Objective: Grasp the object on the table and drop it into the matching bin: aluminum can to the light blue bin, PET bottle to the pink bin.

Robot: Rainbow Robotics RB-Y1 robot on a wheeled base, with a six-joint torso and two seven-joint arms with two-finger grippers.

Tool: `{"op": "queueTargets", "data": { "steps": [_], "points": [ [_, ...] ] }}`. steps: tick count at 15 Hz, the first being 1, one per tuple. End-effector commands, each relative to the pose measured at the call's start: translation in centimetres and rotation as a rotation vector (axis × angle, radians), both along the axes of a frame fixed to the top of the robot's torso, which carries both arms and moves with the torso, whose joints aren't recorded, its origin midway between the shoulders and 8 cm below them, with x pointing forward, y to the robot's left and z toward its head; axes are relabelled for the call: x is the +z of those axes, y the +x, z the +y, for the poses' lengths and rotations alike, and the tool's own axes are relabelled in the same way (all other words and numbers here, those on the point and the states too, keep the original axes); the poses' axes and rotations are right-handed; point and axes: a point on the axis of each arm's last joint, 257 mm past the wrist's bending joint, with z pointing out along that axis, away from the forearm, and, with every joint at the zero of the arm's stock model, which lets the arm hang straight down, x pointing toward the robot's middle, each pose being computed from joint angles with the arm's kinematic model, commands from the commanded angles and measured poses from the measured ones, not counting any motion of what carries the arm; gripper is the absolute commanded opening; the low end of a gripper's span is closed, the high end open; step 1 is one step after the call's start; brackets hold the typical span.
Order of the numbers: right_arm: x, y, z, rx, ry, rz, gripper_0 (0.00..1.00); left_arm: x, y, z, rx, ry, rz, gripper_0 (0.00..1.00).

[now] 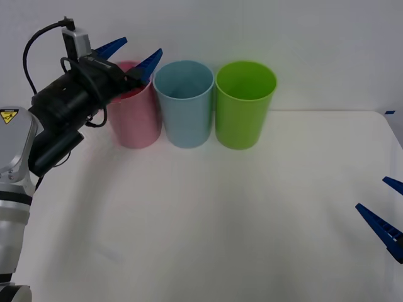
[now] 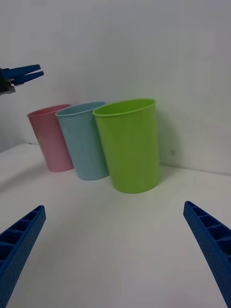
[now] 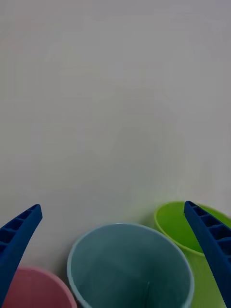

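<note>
Pincers both open | L pincer over pink bin rim | R pincer at table edge

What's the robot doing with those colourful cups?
The robot's left pincer hangs open above the pink bin, right beside the light blue bin, and holds nothing. A lime green bin completes the row on the white table. The right pincer waits open at the table's right edge.
</note>
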Motion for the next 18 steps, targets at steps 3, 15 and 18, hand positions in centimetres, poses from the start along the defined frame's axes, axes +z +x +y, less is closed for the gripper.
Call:
{"op": "queueTargets", "data": {
  "steps": [3,15,18],
  "points": [
    [0.0,0.0,0.0,0.000,0.000,0.000,1.00,-2.1,-3.4,3.8,-0.010,0.026,-0.008,1.00],
    [0.0,0.0,0.0,0.000,0.000,0.000,1.00,-8.4,-13.8,13.9,-0.051,0.124,0.037,1.00],
    [0.0,0.0,0.0,0.000,0.000,0.000,1.00,-10.1,-16.5,16.3,-0.017,0.166,0.036,1.00]
  ]
}}
